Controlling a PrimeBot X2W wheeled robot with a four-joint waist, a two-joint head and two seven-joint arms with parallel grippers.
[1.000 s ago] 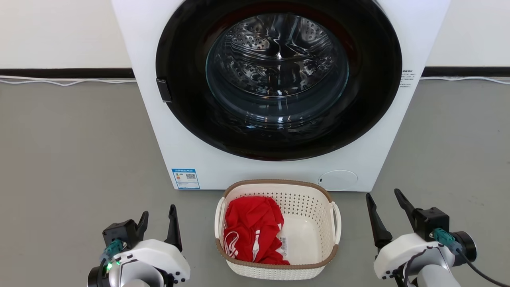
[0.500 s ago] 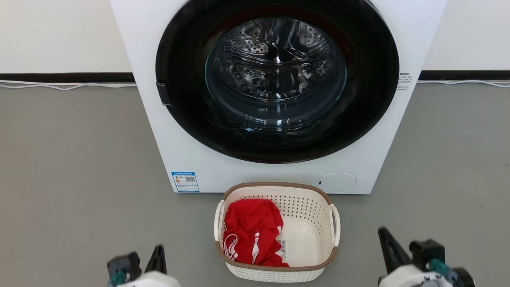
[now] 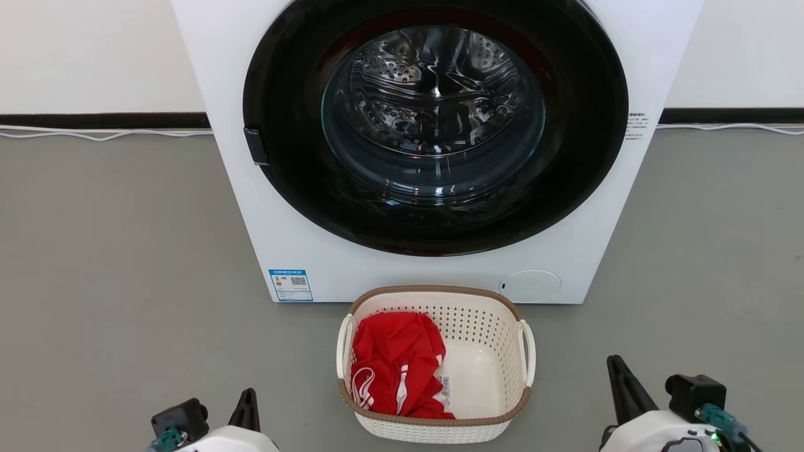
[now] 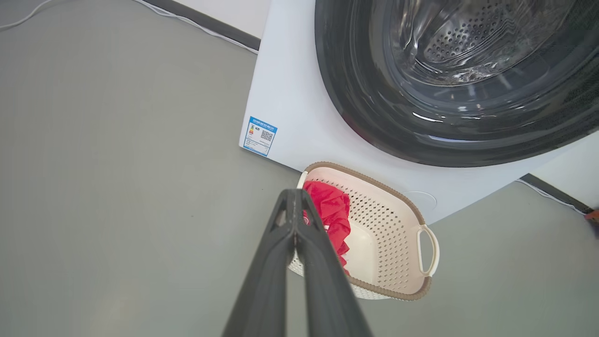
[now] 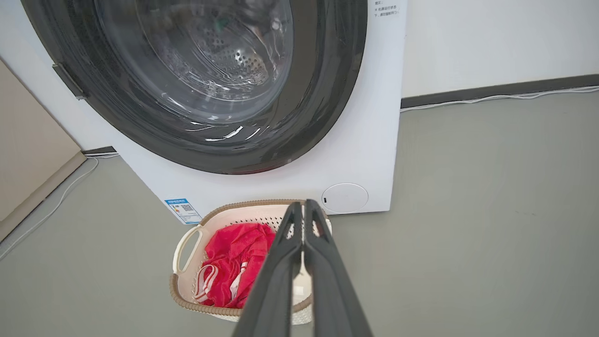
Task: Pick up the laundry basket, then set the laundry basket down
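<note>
Head view: the laundry basket (image 3: 433, 290) sits on the floor (image 3: 125, 282) between the left gripper (image 3: 249, 395) and the right gripper (image 3: 614, 364), touching neither.
Left wrist view: the left gripper is clenched and empty, with the basket ahead to its right.
Right wrist view: the right gripper is clenched and empty, with the basket ahead to its left.

You're looking at a grey floor (image 3: 113, 251) running back to a white wall (image 3: 94, 50) with a black skirting strip (image 3: 100, 119); white cables (image 3: 94, 134) are lying along it. A white washing machine (image 3: 295, 238) is standing before that wall, glass door (image 3: 433, 113) glinting.
</note>
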